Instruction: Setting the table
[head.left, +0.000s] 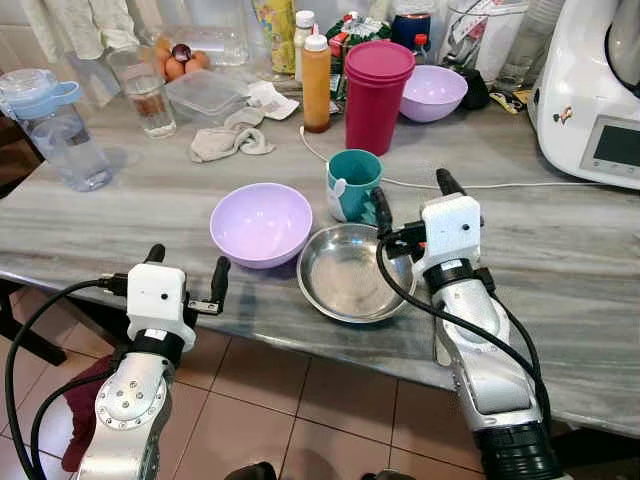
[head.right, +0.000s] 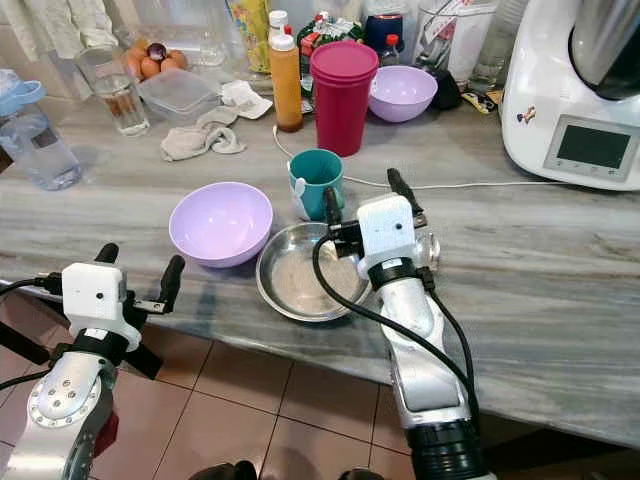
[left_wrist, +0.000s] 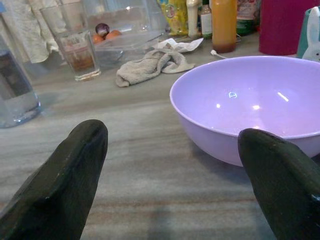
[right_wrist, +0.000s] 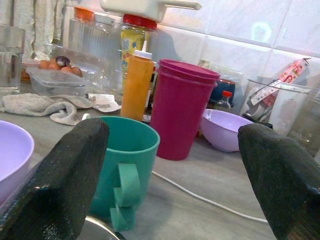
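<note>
A lilac bowl sits near the front edge of the marble counter, with a steel bowl touching its right side. Just behind the steel bowl stands a teal mug. My left gripper hovers open at the counter's front edge, left of the lilac bowl. My right gripper is open above the right rim of the steel bowl, beside the teal mug. A second lilac bowl and a stack of magenta cups stand further back.
An orange sauce bottle, a grey cloth, a glass and a water jug stand behind and left. A white kitchen machine occupies the right, with its white cable running across the counter. Tiled floor lies below.
</note>
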